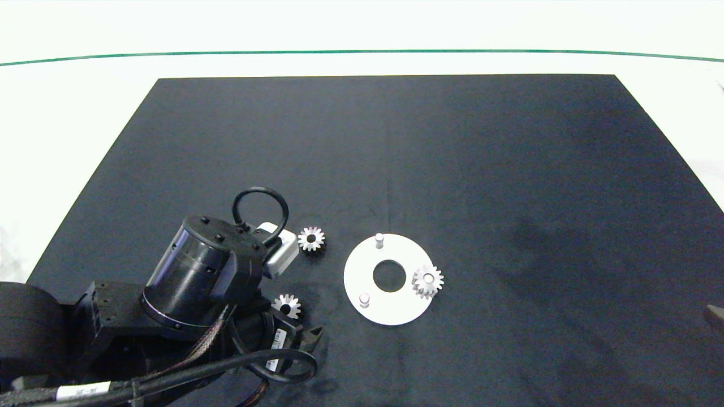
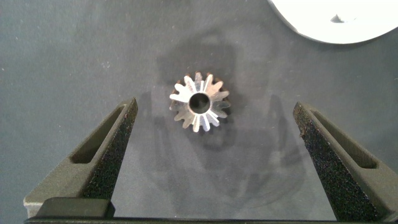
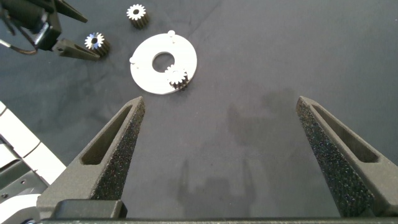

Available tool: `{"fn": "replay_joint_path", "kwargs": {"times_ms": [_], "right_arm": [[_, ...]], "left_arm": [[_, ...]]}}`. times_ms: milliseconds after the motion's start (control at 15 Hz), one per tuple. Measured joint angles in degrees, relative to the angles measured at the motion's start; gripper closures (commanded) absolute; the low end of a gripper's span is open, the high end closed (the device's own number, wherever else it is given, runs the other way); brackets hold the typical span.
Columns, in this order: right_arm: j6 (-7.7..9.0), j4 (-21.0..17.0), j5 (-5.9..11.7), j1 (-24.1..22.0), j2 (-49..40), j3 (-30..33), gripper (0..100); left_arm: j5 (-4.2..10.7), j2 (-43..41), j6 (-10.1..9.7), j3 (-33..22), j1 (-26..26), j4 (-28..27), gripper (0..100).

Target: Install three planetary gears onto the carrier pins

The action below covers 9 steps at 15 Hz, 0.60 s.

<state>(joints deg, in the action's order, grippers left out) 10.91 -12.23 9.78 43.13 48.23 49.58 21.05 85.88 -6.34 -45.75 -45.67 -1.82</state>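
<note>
The white carrier disc lies on the black mat. Two bare carrier pins stand on it, and one planetary gear sits on the disc's right side. A second gear lies loose to the left of the disc. A third gear lies flat on the mat between the fingers of my left gripper, which is open and not touching it. My right gripper hangs open and empty, far to the right of the disc.
The black mat covers most of the white table, with a green line along the far side. My left arm and its cables fill the mat's near left corner. A dark tip of the right arm shows at the right edge.
</note>
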Motion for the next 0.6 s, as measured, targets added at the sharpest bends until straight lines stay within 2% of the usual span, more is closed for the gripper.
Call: {"fn": "replay_joint_path", "kwargs": {"times_ms": [267, 600], "right_arm": [[0.09, 0.0, -0.18, 0.2, -0.1, -0.2, 0], [1.18, 0.1, -0.13, 1.0, -1.2, -0.3, 0]], "left_arm": [[0.00, 0.8, -0.02, 0.0, 0.1, 0.0, 0], [-0.02, 1.7, -0.16, 0.0, 0.0, 0.1, 0]]}}
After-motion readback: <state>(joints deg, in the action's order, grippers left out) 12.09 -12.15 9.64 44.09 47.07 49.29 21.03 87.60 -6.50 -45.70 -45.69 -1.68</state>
